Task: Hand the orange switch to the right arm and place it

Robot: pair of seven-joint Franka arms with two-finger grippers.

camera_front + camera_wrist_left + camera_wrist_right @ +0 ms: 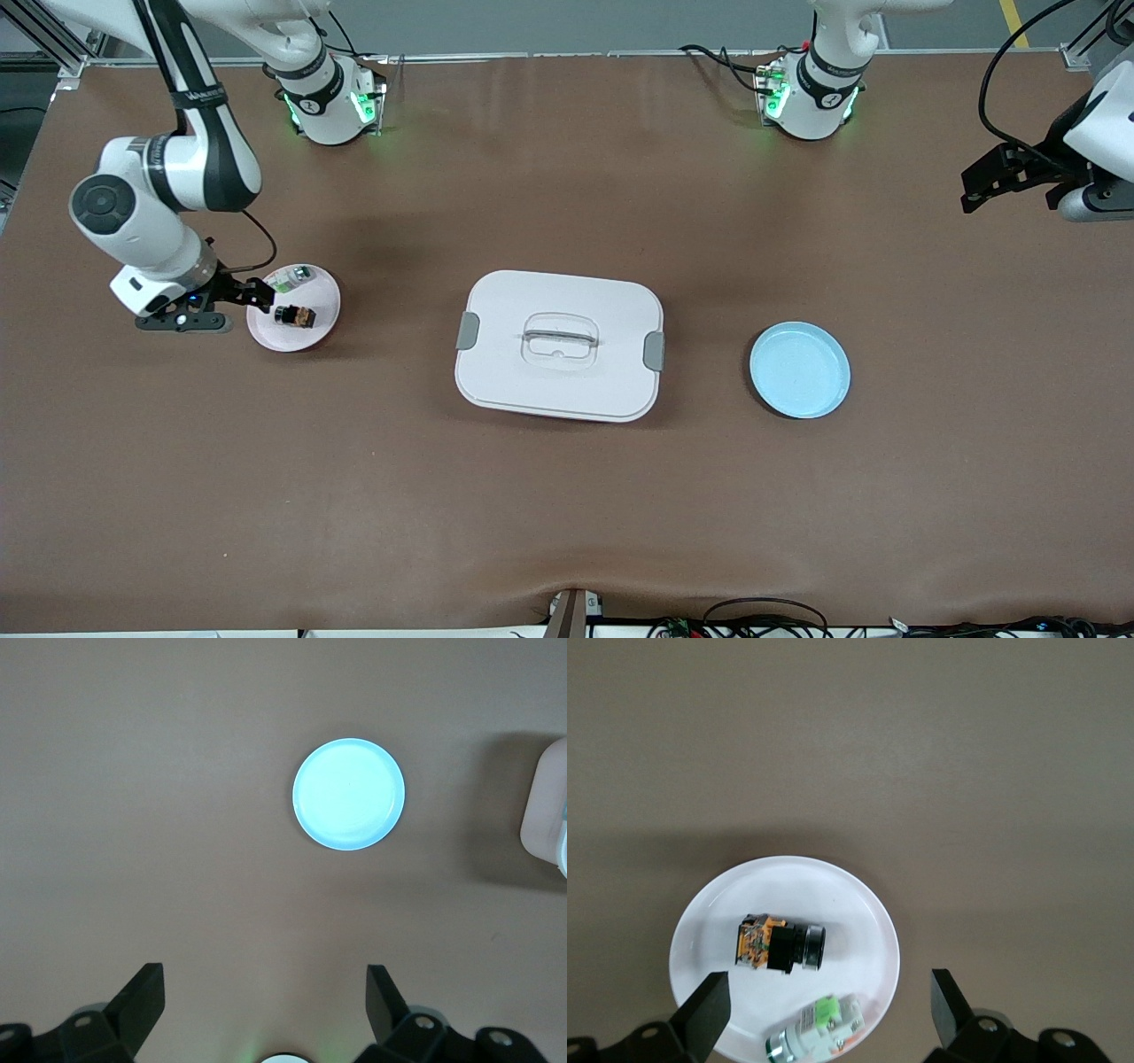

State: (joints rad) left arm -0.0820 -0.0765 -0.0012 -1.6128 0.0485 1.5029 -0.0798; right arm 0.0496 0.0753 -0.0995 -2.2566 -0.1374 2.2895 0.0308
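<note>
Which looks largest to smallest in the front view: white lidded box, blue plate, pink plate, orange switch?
1. white lidded box
2. blue plate and pink plate: look alike, unranked
3. orange switch

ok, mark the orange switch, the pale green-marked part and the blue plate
orange switch (pixel 780 944): right wrist view, black middle of its body
pale part (pixel 819 1029): right wrist view, its pale body
blue plate (pixel 800 369): front view, centre of its bare face

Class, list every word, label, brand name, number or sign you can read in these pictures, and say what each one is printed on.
None can be read.
White lettering on the right arm: too small to read.
Marks on the two arm bases: blurred.
Orange switch, pale part with green marks, blue plate, white lidded box: no text visible.
</note>
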